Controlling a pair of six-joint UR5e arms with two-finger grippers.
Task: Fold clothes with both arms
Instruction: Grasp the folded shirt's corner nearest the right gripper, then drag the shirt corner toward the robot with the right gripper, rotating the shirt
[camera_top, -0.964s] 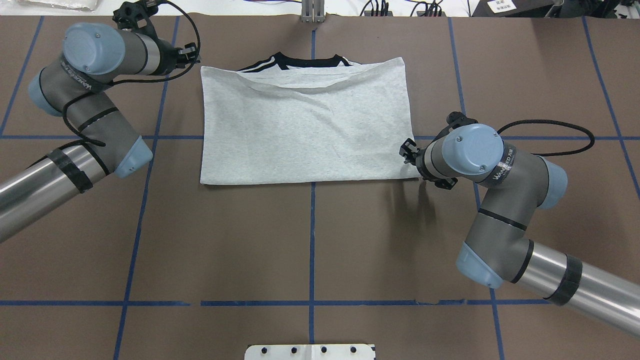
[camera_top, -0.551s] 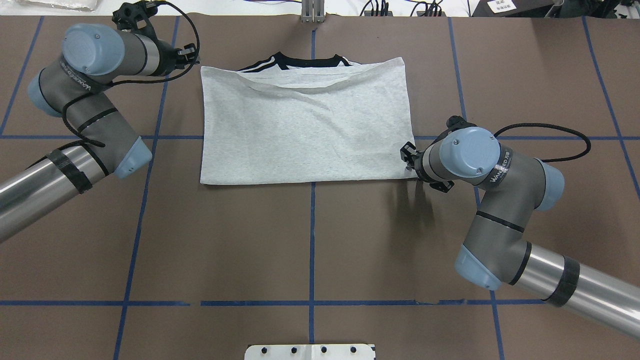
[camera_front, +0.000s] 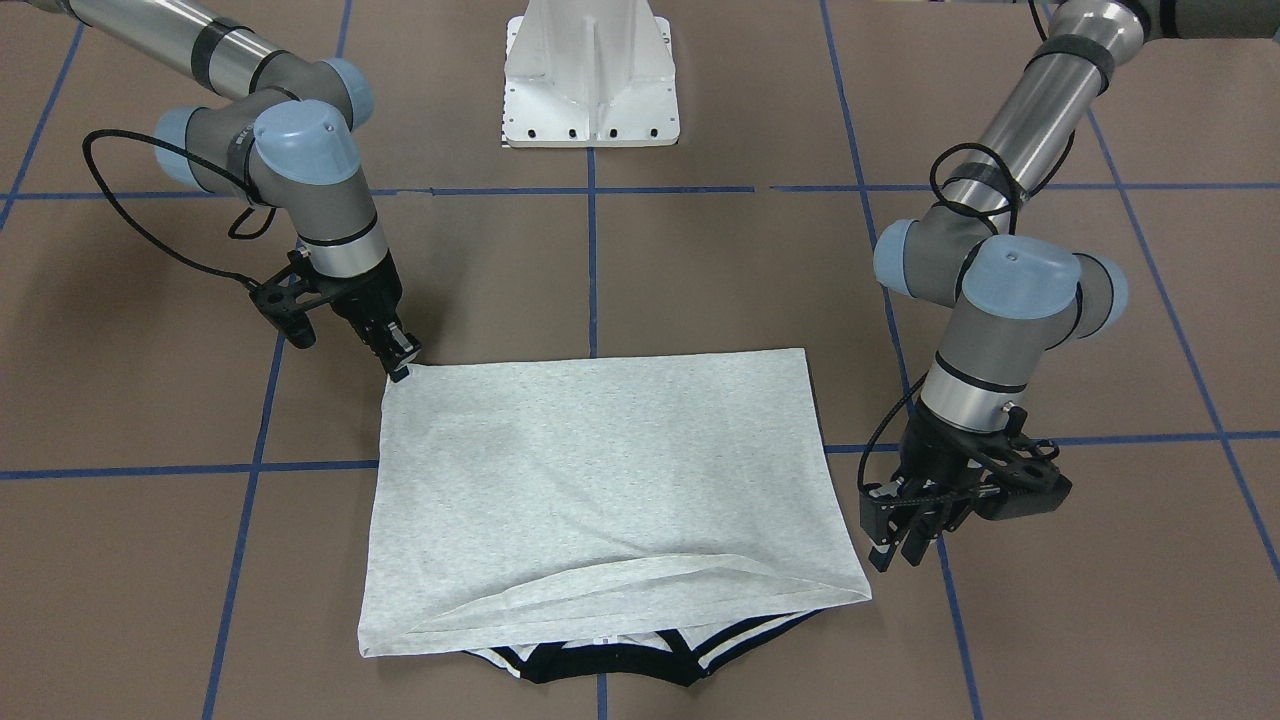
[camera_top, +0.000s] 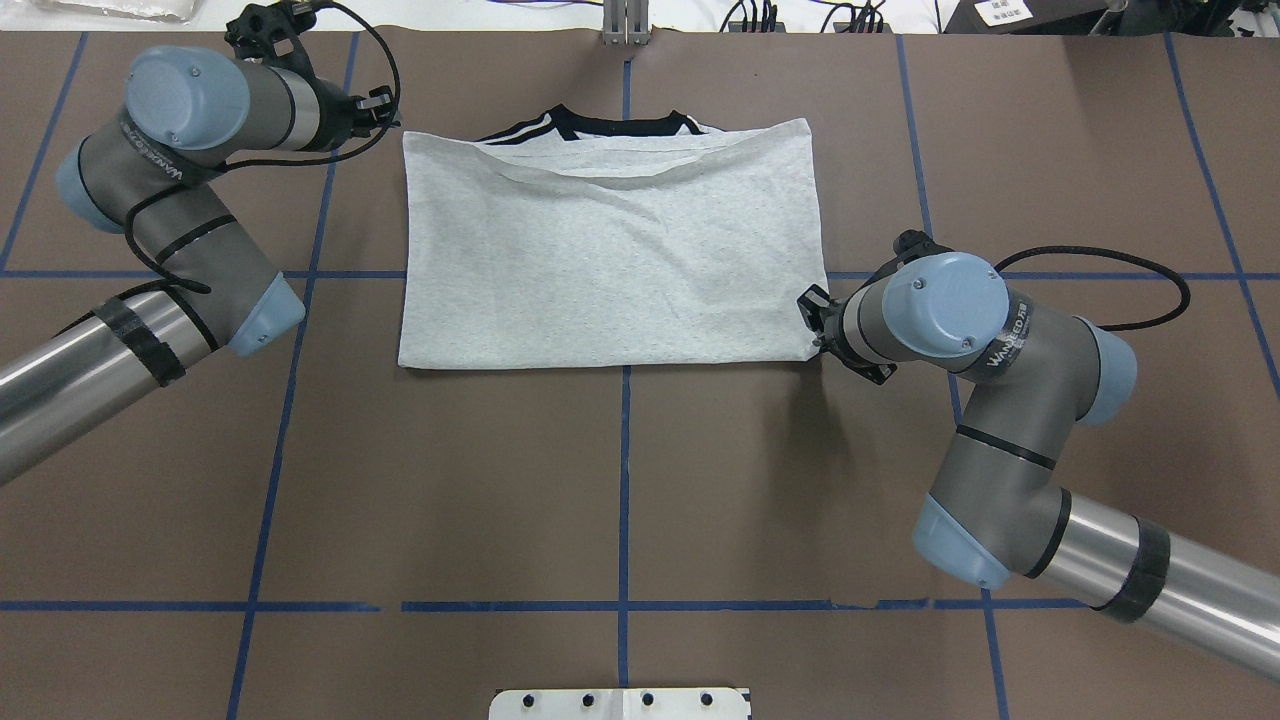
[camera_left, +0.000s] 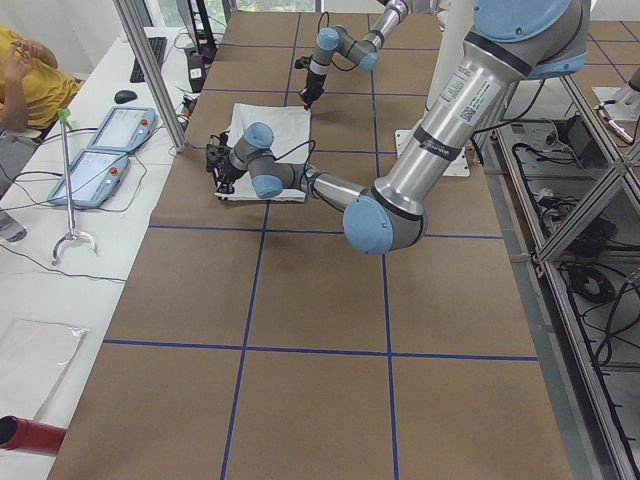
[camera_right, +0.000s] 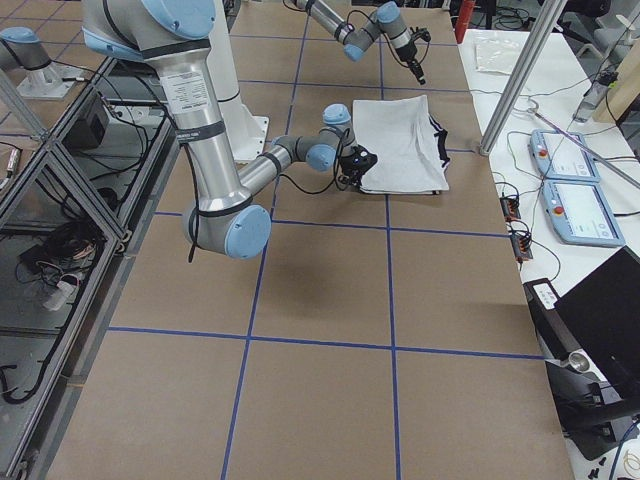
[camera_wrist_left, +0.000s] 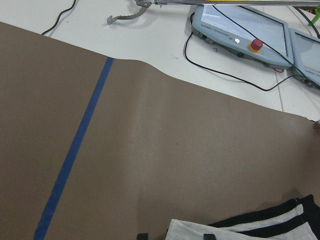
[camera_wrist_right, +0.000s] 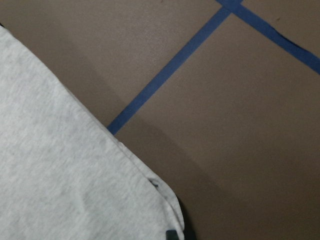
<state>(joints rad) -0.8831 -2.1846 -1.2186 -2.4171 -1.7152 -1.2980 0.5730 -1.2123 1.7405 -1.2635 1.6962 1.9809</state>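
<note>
As right tool pinches T-shirt corner, left tool hangs apart.

Brown table, blue tape grid. Folded grey T-shirt flat on it: one corner at right gripper, collar end just beside left gripper. White base plate well behind both.

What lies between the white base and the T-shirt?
Only bare brown table cover with blue tape lines between base and T-shirt, in the front-facing view.
</note>
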